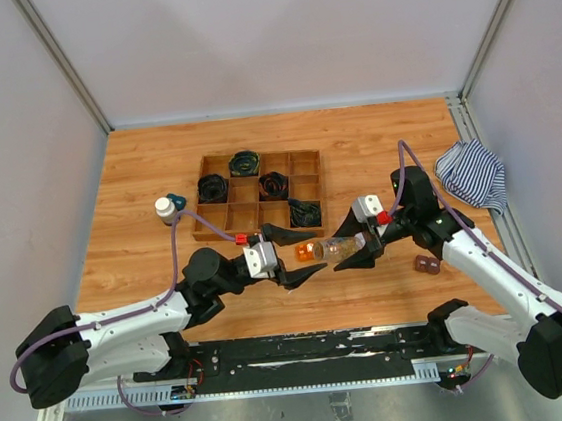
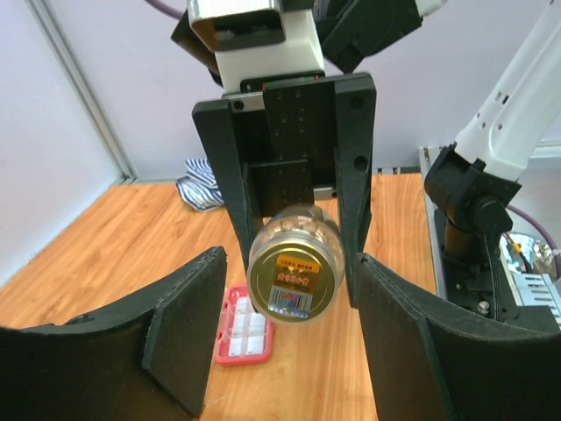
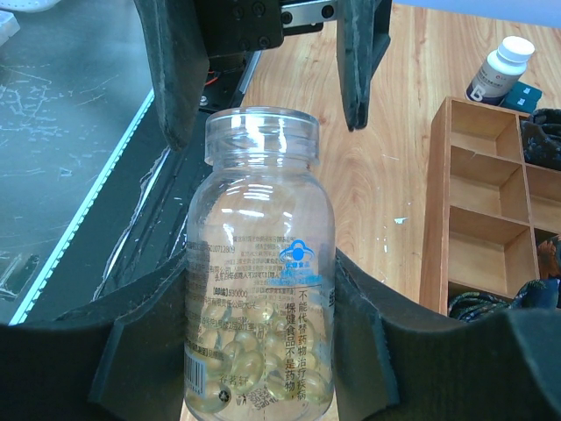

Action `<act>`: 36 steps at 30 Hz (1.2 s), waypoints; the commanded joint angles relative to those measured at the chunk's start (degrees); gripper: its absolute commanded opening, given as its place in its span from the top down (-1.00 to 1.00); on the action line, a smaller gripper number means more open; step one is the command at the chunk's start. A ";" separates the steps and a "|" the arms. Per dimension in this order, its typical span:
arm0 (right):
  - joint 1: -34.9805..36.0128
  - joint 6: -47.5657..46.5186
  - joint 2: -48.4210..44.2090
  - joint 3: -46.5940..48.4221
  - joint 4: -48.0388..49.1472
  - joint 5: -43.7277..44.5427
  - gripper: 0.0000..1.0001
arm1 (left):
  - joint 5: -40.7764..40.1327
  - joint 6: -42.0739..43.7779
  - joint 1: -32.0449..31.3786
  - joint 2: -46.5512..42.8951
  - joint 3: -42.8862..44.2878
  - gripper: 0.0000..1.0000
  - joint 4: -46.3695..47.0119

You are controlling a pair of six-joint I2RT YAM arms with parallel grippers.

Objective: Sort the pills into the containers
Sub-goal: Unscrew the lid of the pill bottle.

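My right gripper (image 1: 338, 253) (image 3: 263, 289) is shut on a clear vial (image 1: 347, 249) (image 3: 260, 263), held lying level above the table. Pale yellow pills (image 3: 250, 364) fill its lower part. Its gold-coloured end (image 2: 294, 279) points at my left gripper (image 1: 316, 252) (image 2: 289, 259). That gripper is open, and its fingers (image 3: 171, 70) stand either side of that end without touching it. A flat pink box (image 2: 244, 324) with white compartments lies on the table just below. The white bottle with a white cap (image 1: 165, 208) (image 3: 500, 66) stands upright at the far left.
A wooden compartment tray (image 1: 275, 152) (image 3: 478, 193) with black coils sits behind both grippers. A striped cloth (image 1: 470, 175) (image 2: 200, 189) lies at the right edge. A small dark-red object (image 1: 427, 263) rests beside the right arm.
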 commanded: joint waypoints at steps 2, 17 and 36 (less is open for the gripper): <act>0.72 -0.94 0.25 1.09 -0.40 -1.08 0.99 | -0.47 -2.16 0.30 0.42 -0.28 -0.32 5.60; 0.81 -0.86 0.40 1.02 -0.42 -1.02 0.99 | 0.14 -1.51 0.42 0.82 -0.37 -0.20 2.43; 0.81 -0.72 0.47 1.01 -0.33 -1.02 0.99 | 1.88 -9.71 1.14 1.33 1.92 0.96 0.10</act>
